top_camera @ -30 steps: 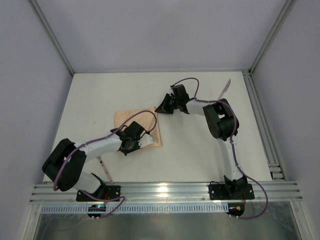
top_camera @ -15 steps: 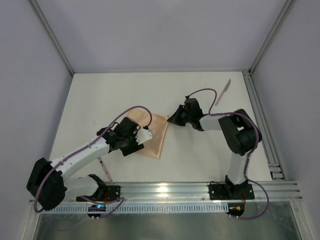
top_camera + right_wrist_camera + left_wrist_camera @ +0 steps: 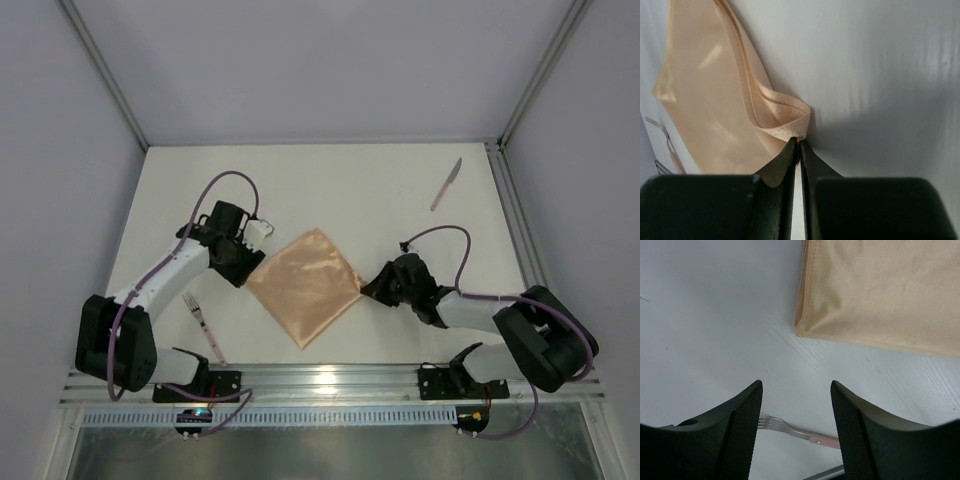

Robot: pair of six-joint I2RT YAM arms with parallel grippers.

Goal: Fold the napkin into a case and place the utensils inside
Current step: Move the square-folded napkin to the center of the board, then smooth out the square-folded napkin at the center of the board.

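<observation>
Top external: napkin [image 3: 303, 285], lying flat under the left arm a second ago, now lies spread as a flat diamond between the two sets of fingers, drawn nearer the arm bases. Judgement: cloth laid out for folding, no case formed yet.
- Left gripper [image 3: 245, 262]: has let go and backed off, just beside the cloth's left corner.
- Right gripper [image 3: 368, 288]: has swung in toward its base, on the right corner.
- Fork [image 3: 202, 325]: behind the left fingers, uncovered.
- Knife [image 3: 446, 184]: well beyond the right fingers.

Left wrist: left gripper [image 3: 796, 390], fingers [image 3: 747, 410] apart, holding nothing. Napkin [image 3: 880, 295] corner ahead of the tips, not touching. Fork [image 3: 790, 430] beneath them.

Right wrist: right gripper [image 3: 800, 145], fingers pressed together, pinching the napkin [image 3: 715, 100] corner, which curls up at the tips.
</observation>
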